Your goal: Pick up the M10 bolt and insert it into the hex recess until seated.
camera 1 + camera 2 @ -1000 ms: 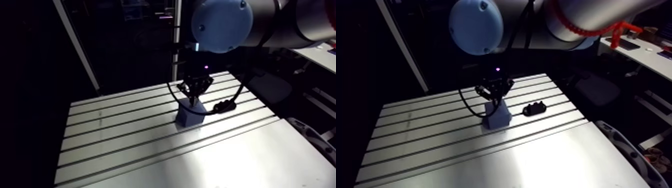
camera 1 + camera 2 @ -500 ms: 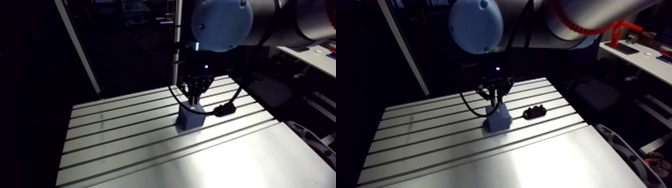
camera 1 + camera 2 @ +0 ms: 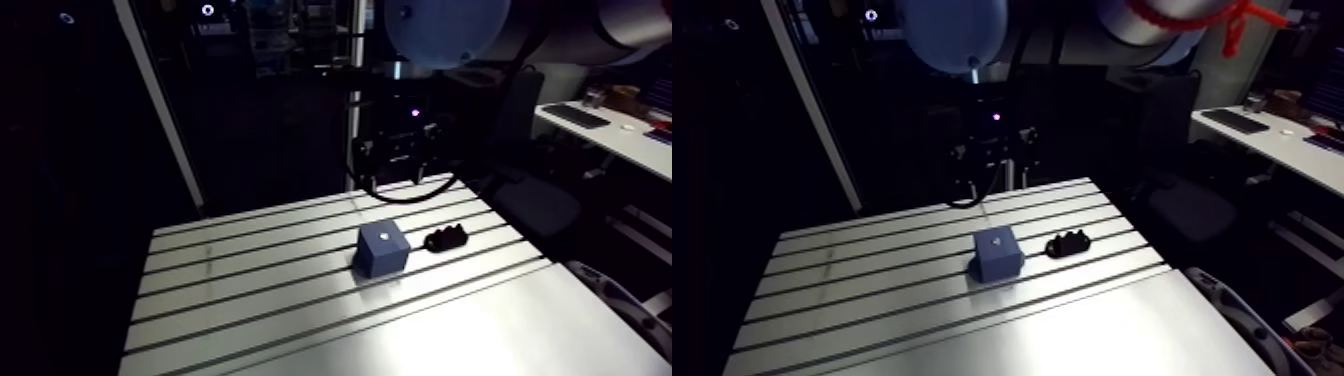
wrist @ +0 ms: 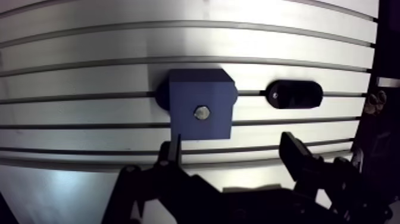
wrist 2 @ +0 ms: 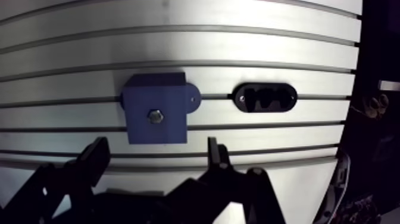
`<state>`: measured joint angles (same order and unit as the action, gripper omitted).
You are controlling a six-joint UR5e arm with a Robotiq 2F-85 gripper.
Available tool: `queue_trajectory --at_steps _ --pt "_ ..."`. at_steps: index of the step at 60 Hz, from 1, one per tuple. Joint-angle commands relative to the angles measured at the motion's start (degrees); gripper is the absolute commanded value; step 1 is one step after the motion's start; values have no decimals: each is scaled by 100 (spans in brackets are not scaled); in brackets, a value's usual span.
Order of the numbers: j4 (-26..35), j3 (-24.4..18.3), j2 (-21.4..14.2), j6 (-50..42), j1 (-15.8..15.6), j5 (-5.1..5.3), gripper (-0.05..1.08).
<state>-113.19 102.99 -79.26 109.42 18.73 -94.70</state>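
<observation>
Ahead of parted jaws sits bolt.

The table is bare metal, smooth with a satin sheen, and throws a broad pale glare between its dark slots. The block looks like matt blue plastic with even, dull faces, while the bolt head in its top is bright, shiny metal. The holder and the gripper are black and mostly matt, with little sheen.
</observation>
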Motion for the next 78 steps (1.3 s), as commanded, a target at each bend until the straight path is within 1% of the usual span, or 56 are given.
queue_trajectory --at_steps 1,2,3,4,5,6,7,8,9,11,12,13,20,25,32,39,40,41,42,43,44,46,56,68,78 --pt "957 -724 -250 -703 -456 42 0" --pt "1110 -828 -251 -796 -569 51 0" --pt "1110 -828 -251 -796 -569 51 0" --pt "1305 -941 -251 -870 -676 60 0" --pt "1305 -941 -251 -870 -676 60 0" --pt "1506 -1063 -259 -926 -759 76 0" --pt "1506 -1063 -259 -926 -759 76 0" --pt "1693 -1178 -260 -979 -816 116 0" --pt "1693 -1178 -260 -979 -816 116 0" --pt "1970 -1391 -268 -1077 -908 226 0" --pt "1970 -1391 -268 -1077 -908 226 0" --pt "2054 -1481 -284 -1106 -936 265 0" --pt "2321 -1762 -337 -1112 -941 289 0" --pt "2781 -2037 -348 -1112 -958 322 0" --pt "2988 -2247 -349 -1119 -998 350 0" --pt "3110 -2263 -349 -1120 -1028 384 0" --pt "3129 -2262 -348 -1120 -1044 416 0" --pt "3129 -2262 -348 -1120 -1044 416 0" --pt "3140 -2262 -348 -1120 -1053 451 0" --pt "3140 -2262 -348 -1120 -1053 451 0" --pt "3141 -2262 -348 -1128 -1055 478 0" --pt "3142 -2262 -356 -1136 -1062 497 0" --pt "3142 -2262 -357 -1156 -1071 483 0" --pt "3105 -2294 -426 -1148 -1064 388 0" --pt "3156 -2451 -445 -1122 -1072 420 0"
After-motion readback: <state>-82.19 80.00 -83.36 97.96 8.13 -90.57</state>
